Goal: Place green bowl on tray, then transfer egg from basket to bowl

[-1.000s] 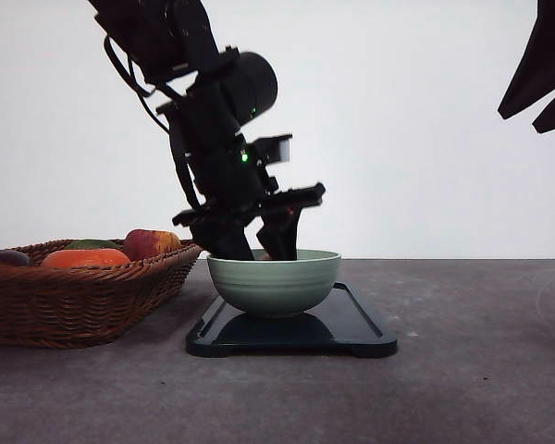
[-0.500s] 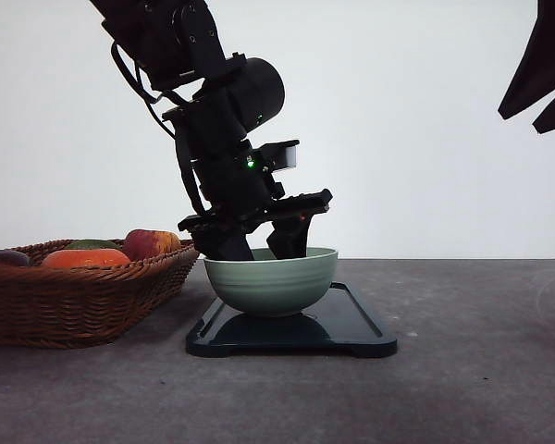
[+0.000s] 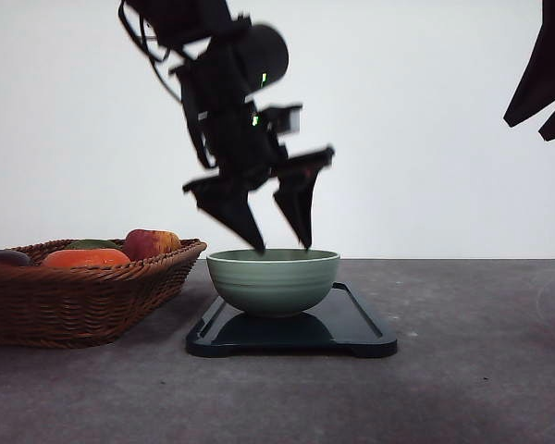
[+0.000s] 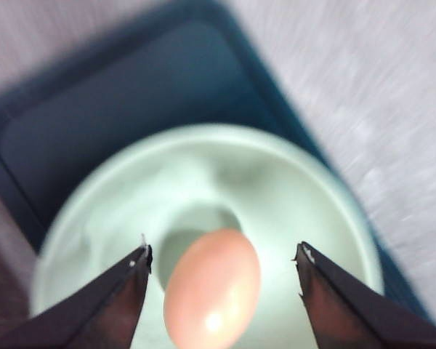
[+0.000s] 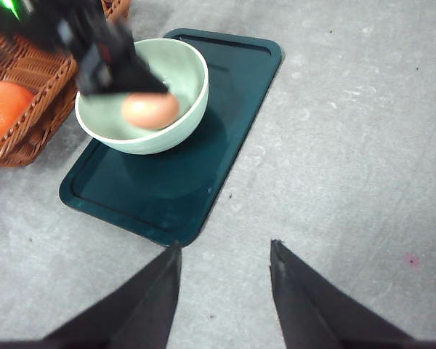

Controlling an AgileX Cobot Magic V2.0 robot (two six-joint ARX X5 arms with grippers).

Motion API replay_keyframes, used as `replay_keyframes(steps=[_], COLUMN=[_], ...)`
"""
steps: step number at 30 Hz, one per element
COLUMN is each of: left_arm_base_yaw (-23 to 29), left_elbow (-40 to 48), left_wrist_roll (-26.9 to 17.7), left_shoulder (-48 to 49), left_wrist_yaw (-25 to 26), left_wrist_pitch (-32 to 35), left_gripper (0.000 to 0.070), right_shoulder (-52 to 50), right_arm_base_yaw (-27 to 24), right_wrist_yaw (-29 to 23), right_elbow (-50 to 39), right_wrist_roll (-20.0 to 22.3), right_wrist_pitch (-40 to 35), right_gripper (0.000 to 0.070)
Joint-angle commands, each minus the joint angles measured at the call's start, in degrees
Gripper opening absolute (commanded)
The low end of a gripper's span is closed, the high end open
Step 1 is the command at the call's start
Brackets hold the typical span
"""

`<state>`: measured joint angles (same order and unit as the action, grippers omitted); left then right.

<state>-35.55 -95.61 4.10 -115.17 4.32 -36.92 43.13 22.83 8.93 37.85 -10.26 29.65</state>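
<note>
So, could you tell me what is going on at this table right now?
The green bowl sits on the black tray, and a tan egg lies inside it. The left gripper hangs open just above the bowl's rim, holding nothing. The right gripper is open too, over bare table to the side of the tray. The wicker basket beside the tray holds an orange fruit and a few other items. Both steps look done.

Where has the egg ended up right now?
The egg lies inside the green bowl, which sits on the black tray just right of the basket in the front view. The open left gripper hangs right above it, not touching.
</note>
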Motion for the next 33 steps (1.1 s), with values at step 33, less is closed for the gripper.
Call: replay_keyframes(steps=[33], left_arm_base_yaw=[6.47], left_elbow=[26.41], left_wrist_roll=[-1.44], left_shoulder=[47.38], left_wrist_yaw=[1.72], left_wrist_pitch=[-0.39], left_gripper=[0.0432], right_shoulder=[0.20], right_arm_base_yaw=[0.28], right_wrist_yaw=[0.00], right_elbow=[0.37], right_wrist_roll=[0.68], right_wrist_pitch=[0.85], right_gripper=[0.0237])
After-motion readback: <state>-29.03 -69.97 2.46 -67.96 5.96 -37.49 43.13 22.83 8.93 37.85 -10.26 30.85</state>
